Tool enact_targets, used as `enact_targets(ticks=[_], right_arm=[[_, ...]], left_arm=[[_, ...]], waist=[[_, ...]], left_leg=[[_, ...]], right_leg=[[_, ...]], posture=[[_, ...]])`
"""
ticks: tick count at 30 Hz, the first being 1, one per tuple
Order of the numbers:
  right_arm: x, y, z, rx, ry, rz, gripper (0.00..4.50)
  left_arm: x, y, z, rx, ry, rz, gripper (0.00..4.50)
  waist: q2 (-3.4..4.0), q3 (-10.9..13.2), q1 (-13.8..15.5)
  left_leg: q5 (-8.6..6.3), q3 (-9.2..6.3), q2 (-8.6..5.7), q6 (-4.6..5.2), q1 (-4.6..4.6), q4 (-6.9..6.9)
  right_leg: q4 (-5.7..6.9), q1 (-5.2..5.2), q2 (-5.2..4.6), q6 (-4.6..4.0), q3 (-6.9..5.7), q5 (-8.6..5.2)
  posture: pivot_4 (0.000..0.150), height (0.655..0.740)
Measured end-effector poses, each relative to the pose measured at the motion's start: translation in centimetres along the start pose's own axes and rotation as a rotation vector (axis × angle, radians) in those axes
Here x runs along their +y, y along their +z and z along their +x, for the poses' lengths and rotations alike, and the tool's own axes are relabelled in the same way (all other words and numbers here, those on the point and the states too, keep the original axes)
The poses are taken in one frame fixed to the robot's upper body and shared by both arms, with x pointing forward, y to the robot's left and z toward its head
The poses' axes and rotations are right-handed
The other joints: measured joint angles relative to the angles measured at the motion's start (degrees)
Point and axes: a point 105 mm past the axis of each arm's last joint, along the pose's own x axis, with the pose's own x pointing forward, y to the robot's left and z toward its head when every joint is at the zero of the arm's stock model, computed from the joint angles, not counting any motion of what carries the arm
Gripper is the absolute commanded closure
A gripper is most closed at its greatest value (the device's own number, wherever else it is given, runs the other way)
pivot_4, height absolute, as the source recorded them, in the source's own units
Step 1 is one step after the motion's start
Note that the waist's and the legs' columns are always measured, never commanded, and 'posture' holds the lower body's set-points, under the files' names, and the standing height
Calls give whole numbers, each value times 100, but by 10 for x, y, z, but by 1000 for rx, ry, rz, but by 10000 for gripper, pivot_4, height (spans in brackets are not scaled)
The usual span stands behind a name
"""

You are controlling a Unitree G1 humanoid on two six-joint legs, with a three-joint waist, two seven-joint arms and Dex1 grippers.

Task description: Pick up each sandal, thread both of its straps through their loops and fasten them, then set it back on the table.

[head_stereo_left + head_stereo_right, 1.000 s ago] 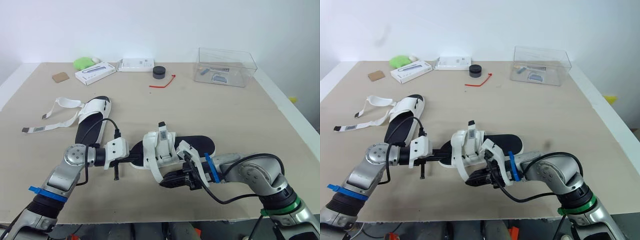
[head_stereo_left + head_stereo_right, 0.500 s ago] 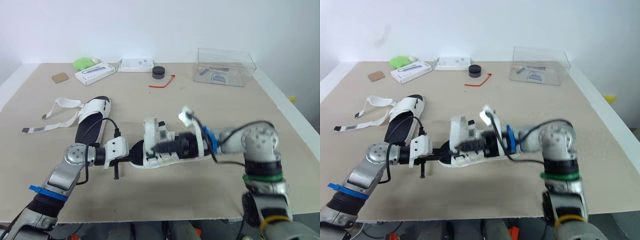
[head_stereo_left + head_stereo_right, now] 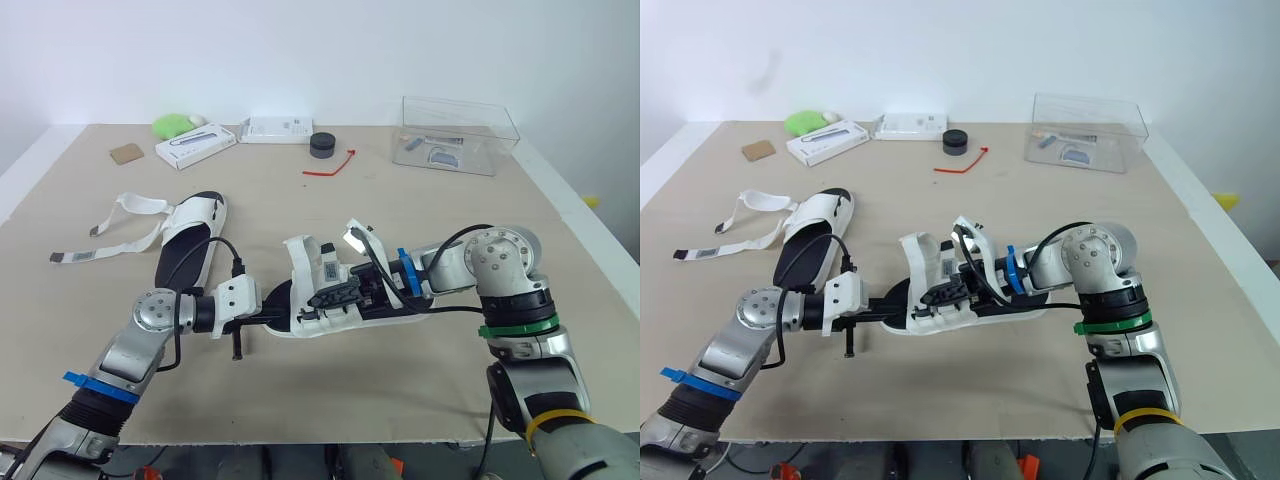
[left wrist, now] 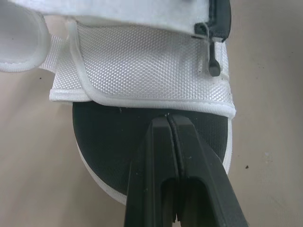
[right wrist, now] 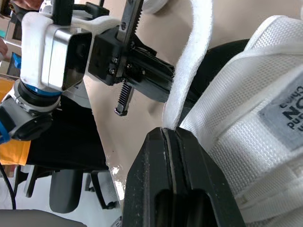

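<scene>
A white sandal (image 3: 318,276) with a black sole lies between my grippers at the table's middle front. My left gripper (image 3: 268,312) is shut and rests on top of its black sole (image 4: 106,137), just below the white mesh upper (image 4: 142,80). From the right, my right gripper (image 3: 322,297) reaches over the sandal and is shut on a white strap (image 5: 195,56) beside the upper. The second sandal (image 3: 190,240) lies flat farther left. Its loose straps (image 3: 110,235) are spread out to the left.
A clear plastic box (image 3: 458,135) stands at the back right. Along the back edge are a black round puck (image 3: 322,146), a red cord (image 3: 330,165), two white boxes (image 3: 195,146) (image 3: 278,129), a green object (image 3: 172,126) and a brown card (image 3: 125,153).
My right arm swung from the front of the sandal round to its right side, and its gripper now pinches a strap. The sandal's upper stayed upright. My left gripper stayed still.
</scene>
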Motion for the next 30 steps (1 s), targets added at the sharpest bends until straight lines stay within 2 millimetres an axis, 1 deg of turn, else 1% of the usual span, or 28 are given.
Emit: enact_targets(ticks=[5, 10, 13, 19, 24, 26, 30], right_arm=[[-5, 1, 1, -5, -12, 12, 44737], [-5, 10, 5, -22, -11, 14, 44737], [-6, 11, 5, -23, -16, 19, 44737], [-8, 8, 5, -11, -21, 30, 44737], [-9, -1, 3, 2, -2, 44, 44737], [-6, -5, 2, 3, 25, 47, 44737], [-2, -6, 3, 4, 51, 61, 44737]], left_arm=[[-1, 0, 0, -1, 12, -2, 45000], [-1, 0, -1, -1, 16, -1, 45000], [-1, 0, -1, -1, 15, 0, 45000], [-1, 0, -1, -1, 14, 0, 45000], [-2, 0, 0, 0, 13, 1, 45000], [-2, 0, 0, -1, 11, 0, 45000], [-2, 0, -1, 0, 10, 0, 45000]], waist=[[1, 0, 0], [1, -1, -1], [2, -1, -1], [1, -1, -1], [2, -1, -1], [2, -1, -1], [2, -1, -1]], left_leg=[[0, 1, 0, 0, 0, 0], [0, 1, 2, 0, 2, 0], [0, 1, 3, 0, 0, -1], [0, 1, 2, 0, -2, -1], [-1, 1, 2, 0, -2, -2], [-2, -1, 2, 2, -3, -2], [-4, 0, 2, 4, -4, -3]], right_leg=[[0, 0, 0, -5, 1, 3], [0, -1, 2, -8, 0, 5], [0, -1, 2, -11, 0, 5], [0, -2, 1, -12, 0, 6], [-1, -2, 2, -12, 0, 5], [-4, -1, 1, -13, -1, 5], [-6, -1, 1, -14, 0, 5]], posture=[[1500, 7400], [1500, 7400], [1500, 7400], [1500, 7400], [1500, 7400], [1500, 7400], [1500, 7400]])
